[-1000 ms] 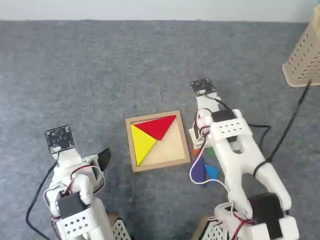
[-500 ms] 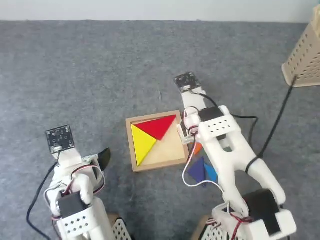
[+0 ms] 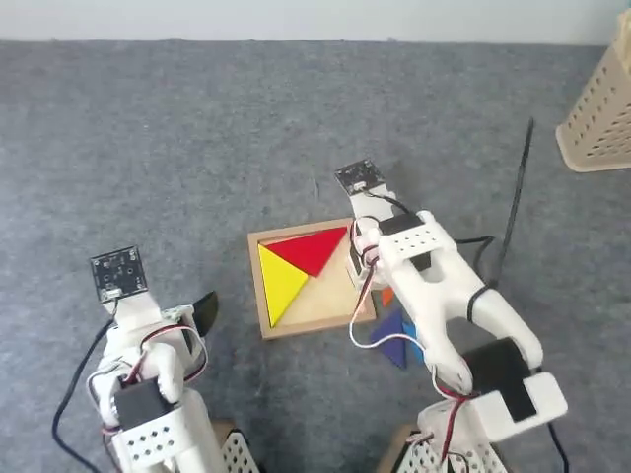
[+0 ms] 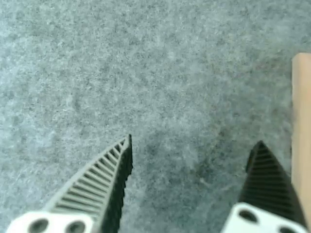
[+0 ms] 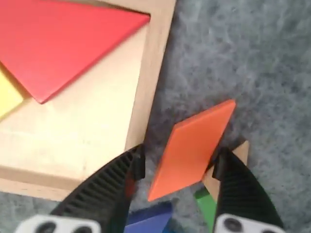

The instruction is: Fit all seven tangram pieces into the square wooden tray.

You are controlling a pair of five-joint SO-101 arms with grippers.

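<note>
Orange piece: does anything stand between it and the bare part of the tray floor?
Only the tray's own raised rim, just beside the orange piece. No other piece lies between them; the red triangle and yellow triangle sit farther in. The fingers of the right gripper flank the orange piece.

Red triangle (image 5: 58,43), yellow triangle (image 3: 279,281), pale wooden tray (image 5: 155,73), orange parallelogram (image 5: 192,145), blue piece (image 3: 394,340), grey speckled carpet (image 3: 197,128).

End effector (image 4: 194,141) spread, grey carpet (image 4: 121,58), tray edge (image 4: 302,121)
</note>
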